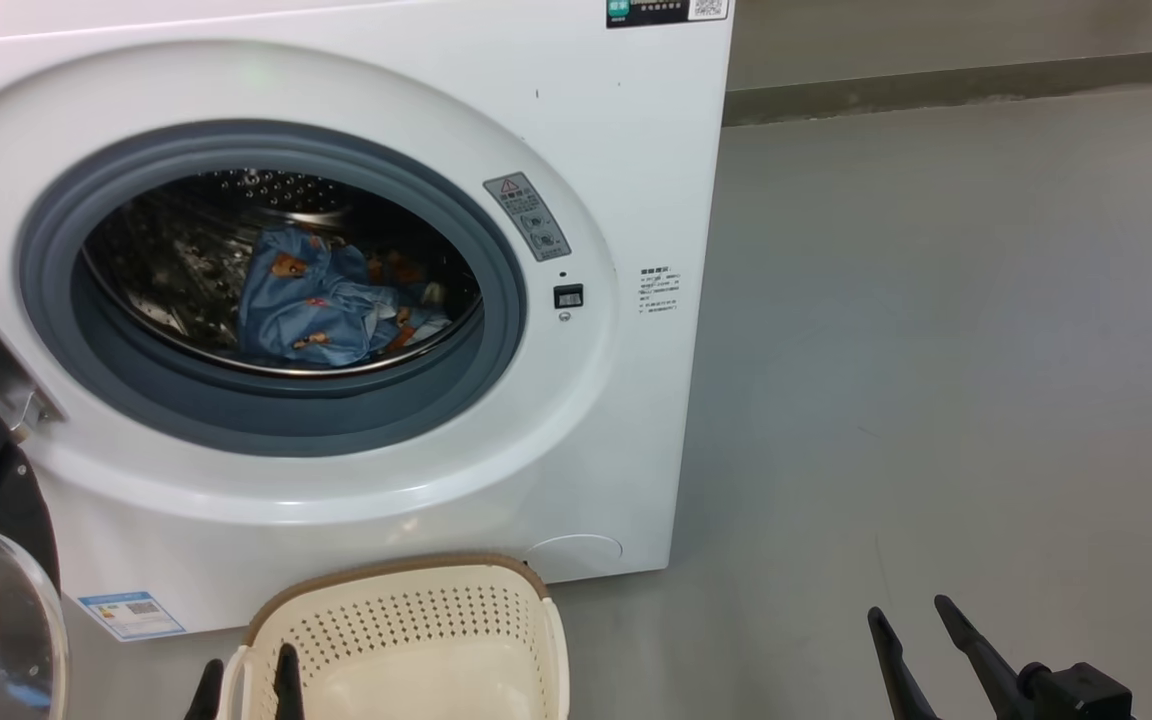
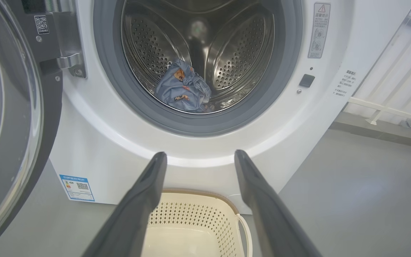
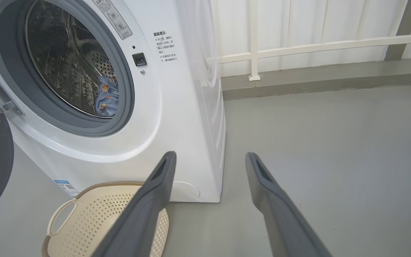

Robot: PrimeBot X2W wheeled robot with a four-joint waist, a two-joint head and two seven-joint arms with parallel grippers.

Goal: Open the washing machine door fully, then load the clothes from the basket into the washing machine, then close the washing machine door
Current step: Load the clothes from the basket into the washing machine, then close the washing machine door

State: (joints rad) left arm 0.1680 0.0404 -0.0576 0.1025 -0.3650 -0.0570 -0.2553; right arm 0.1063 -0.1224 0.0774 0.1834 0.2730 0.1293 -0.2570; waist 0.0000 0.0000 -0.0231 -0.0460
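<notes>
1. Closest to the lens, the left gripper (image 2: 200, 154) has its two dark fingers spread wide and empty. It hangs above the basket (image 2: 191, 214), whose visible part holds nothing.
2. Off to the right, the right gripper (image 3: 211, 154) is spread and empty too, over bare floor (image 3: 334, 160) beside the washing machine (image 3: 177, 107).
3. Inside the drum, the clothes (image 1: 306, 300) lie on its bottom as a blue bear-print bundle. A pale scrap at the bundle's right edge may be the cream cloth, but it is too small to be sure.
4. Swung open to the left on its metal hinge (image 2: 68, 60), the door (image 2: 48, 107) looks to be the one step left.
5. That door is rigid and glossy, and probably weighty with its glass bowl, so it is slick to pinch. A flat push on the black rim far from the hinge should swing it easiest. The clothes are soft and light.
6. Looking straight into the drum, the left wrist view shows the bundle well clear of the grey seal (image 2: 109, 82). From the head view, both grippers show at once. Beyond the machine's side, the right wrist view adds a white railing (image 3: 298, 46).
</notes>
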